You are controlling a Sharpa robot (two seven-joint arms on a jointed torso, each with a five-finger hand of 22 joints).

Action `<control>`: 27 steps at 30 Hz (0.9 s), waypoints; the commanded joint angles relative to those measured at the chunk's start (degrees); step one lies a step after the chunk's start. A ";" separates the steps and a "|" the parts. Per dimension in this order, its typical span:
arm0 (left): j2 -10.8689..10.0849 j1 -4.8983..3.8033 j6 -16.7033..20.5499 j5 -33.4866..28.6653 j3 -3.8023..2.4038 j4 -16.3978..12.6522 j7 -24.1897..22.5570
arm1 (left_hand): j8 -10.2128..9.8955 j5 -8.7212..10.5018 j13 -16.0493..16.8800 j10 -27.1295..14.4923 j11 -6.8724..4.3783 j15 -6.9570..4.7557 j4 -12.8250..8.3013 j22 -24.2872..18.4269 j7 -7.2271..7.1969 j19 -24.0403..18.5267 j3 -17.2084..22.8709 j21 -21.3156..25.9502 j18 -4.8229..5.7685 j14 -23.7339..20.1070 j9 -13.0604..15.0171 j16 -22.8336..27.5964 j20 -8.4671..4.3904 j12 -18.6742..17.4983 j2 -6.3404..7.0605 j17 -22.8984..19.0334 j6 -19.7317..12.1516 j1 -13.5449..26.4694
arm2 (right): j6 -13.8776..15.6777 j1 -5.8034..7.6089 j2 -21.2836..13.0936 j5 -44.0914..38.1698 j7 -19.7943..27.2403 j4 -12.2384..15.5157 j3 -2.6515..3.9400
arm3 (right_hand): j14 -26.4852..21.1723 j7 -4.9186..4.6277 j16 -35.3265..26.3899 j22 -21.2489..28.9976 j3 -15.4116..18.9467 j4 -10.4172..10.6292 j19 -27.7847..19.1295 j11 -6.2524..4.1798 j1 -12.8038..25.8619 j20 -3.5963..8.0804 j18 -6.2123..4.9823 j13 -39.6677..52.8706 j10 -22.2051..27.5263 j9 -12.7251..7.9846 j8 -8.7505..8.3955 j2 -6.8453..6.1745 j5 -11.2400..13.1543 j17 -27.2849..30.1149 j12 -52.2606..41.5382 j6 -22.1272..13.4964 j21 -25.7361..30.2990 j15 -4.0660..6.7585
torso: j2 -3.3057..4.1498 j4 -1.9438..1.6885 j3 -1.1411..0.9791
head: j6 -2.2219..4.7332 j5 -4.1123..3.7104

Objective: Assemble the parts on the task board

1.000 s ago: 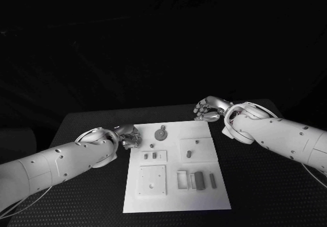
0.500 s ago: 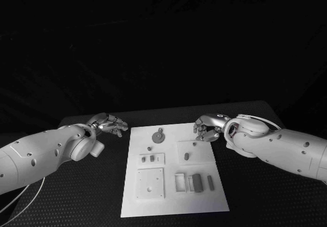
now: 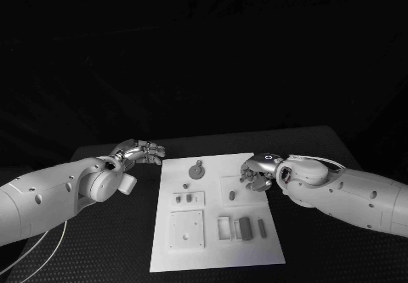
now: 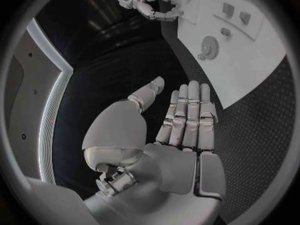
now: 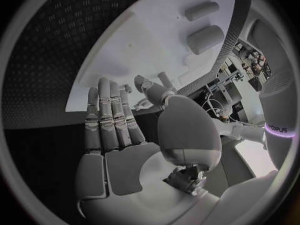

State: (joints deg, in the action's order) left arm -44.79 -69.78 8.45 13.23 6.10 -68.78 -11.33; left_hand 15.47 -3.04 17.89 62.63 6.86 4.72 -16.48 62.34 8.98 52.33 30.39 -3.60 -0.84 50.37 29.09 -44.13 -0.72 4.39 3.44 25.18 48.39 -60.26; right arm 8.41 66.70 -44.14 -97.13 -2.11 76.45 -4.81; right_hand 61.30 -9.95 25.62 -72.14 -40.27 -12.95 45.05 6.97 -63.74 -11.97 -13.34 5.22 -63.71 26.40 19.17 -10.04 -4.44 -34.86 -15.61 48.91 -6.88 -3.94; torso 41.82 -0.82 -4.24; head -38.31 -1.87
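Task board: you have the flat white rectangular task board (image 3: 217,247) lying in the middle of the black textured table (image 3: 315,247), its long side running away from the robot.
Gear: the small grey round gear-like part (image 3: 196,171) lies on the task board near its far edge, with a smaller grey piece (image 3: 200,162) just beyond it.
Middle row: two small grey upright pieces (image 3: 186,199) stand in a raised oblong plate on the board's left half; to their right a square plate carries one small grey peg (image 3: 231,194).
Near row: a white square plate with holes (image 3: 187,229) sits on the board's near-left part; beside it, to the right, stand a white frame (image 3: 224,227), a dark grey block (image 3: 246,227) and a thin grey bar (image 3: 263,226).
Left hand: your silver left hand (image 3: 140,152) hangs over the table just off the board's far-left corner, clear of the board. In the left wrist view the left hand's fingers (image 4: 187,115) lie straight and side by side, the palm bare, holding nothing.
Right hand: your silver right hand (image 3: 255,174) sits over the board's right edge, level with the gear. In the right wrist view its fingers (image 5: 111,117) are stretched out flat with nothing in them.
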 commanded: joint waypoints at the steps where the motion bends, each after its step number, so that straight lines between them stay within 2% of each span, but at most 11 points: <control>1: 0.07 -0.08 -0.89 -0.44 -0.05 -0.37 -2.53 | 0.20 0.05 -0.11 0.07 0.51 0.06 0.13 -0.19 0.43 0.43 -0.54 -0.14 -0.07 0.39 0.04 0.36 -0.13 0.32 0.13 0.12 -0.16 0.64 | 1.42 -0.67 0.80 -3.05 -0.65 -0.47 -0.18 | 0.37 -0.10 -0.32 0.03 0.00 0.38 0.55 0.23 0.04 0.05 -0.40 -0.21 -0.21 -0.11 -0.29 -0.52 -0.12 -0.08 0.44 -0.30 0.41 0.01 | 0.03 -0.07 -0.07 | -0.20 0.08; 5: 0.14 -0.08 -0.90 -0.44 -0.05 -0.41 -2.61 | 0.24 0.05 -0.20 0.06 0.68 0.05 0.15 -0.54 0.56 0.50 -1.13 -0.15 -0.09 0.51 0.02 0.59 -0.14 0.39 0.06 0.26 -0.26 0.94 | 2.25 -0.89 1.41 -3.21 -0.94 -0.99 -0.18 | 0.43 -0.12 -0.37 0.01 -0.05 0.45 0.61 0.24 -0.03 0.04 -0.43 -0.24 -0.25 -0.14 -0.33 -0.46 -0.12 -0.15 0.59 -0.33 0.48 0.02 | -0.01 -0.20 -0.06 | -0.46 0.25; 17: 0.10 -0.08 -0.97 -0.44 -0.05 -0.67 -2.44 | 0.36 0.05 -0.28 0.20 0.92 0.02 0.15 -0.98 0.78 0.58 -1.76 -0.16 -0.12 0.66 0.01 0.87 -0.15 0.57 -0.07 0.48 -0.23 1.17 | 1.24 -1.18 2.42 -3.13 -0.59 -1.83 -0.22 | 0.61 -0.17 -0.64 -0.13 -0.13 0.58 0.81 0.05 -0.29 -0.01 -0.52 -0.19 -0.96 -0.16 -0.25 0.34 -0.10 -0.41 0.86 -0.12 0.81 0.07 | 0.02 -0.07 0.01 | -0.66 0.52; 19: 0.06 -0.08 -0.94 -0.44 -0.05 -0.70 -2.34 | 0.37 0.05 -0.29 0.22 0.94 0.02 0.15 -1.01 0.81 0.60 -1.80 -0.17 -0.12 0.68 0.02 0.89 -0.16 0.59 -0.09 0.50 -0.21 1.18 | 0.99 -1.24 2.53 -3.08 -0.56 -1.91 -0.29 | 0.96 0.14 -0.71 -0.29 -0.05 0.26 1.16 -0.35 -0.55 -0.02 -0.65 0.01 -2.01 -0.01 0.14 0.99 -0.09 -0.67 0.75 0.63 0.96 0.21 | 0.02 -0.07 0.01 | -0.66 0.52; 23: 0.03 -0.08 -0.93 -0.44 -0.05 -0.67 -2.18 | 0.40 0.05 -0.32 0.21 1.06 0.01 0.14 -1.14 0.99 0.64 -1.95 -0.18 -0.13 0.73 0.01 0.97 -0.17 0.62 -0.09 0.57 -0.21 1.20 | 0.95 -1.38 2.58 -3.95 -0.67 -2.22 -0.33 | 2.31 1.07 -0.53 -0.69 -0.11 -1.35 2.67 -1.37 -1.37 0.01 -1.14 0.71 -4.55 0.43 1.18 3.10 -0.11 -1.41 0.36 2.77 0.97 0.84 | 0.01 -0.09 -0.01 | -0.82 0.54; 27: 0.00 -0.08 -1.04 -0.44 -0.05 -0.63 -2.03 | 0.41 0.05 -0.34 0.21 1.15 0.00 0.14 -1.23 1.12 0.67 -2.05 -0.19 -0.14 0.77 0.00 1.02 -0.18 0.64 -0.09 0.63 -0.21 1.20 | 0.34 -1.47 2.70 -4.97 -0.64 -2.56 -0.33 | 4.24 1.89 0.31 -1.09 -0.07 -2.45 4.84 -2.08 -1.40 0.15 -1.66 1.53 -6.29 0.89 2.05 4.45 -0.12 -2.63 0.12 4.80 0.59 1.69 | 0.00 -0.06 -0.05 | -0.93 0.54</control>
State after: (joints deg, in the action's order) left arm -44.80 -69.78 8.30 13.17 6.10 -69.29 -12.80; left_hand 15.70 -3.04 17.62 62.85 7.48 4.71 -16.29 61.16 9.60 52.53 28.62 -3.60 -0.85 50.78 29.08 -43.43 -0.93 4.82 3.31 25.76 48.19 -59.54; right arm 11.47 65.79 -41.47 -100.26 -2.63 74.14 -4.74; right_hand 65.27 -8.14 25.83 -73.20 -40.34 -15.16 49.71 4.85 -65.06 -11.86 -14.26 6.90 -69.89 27.20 21.01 -5.93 -4.44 -37.38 -15.57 53.41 -6.09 -2.24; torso 41.84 -0.90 -4.25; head -39.16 -1.32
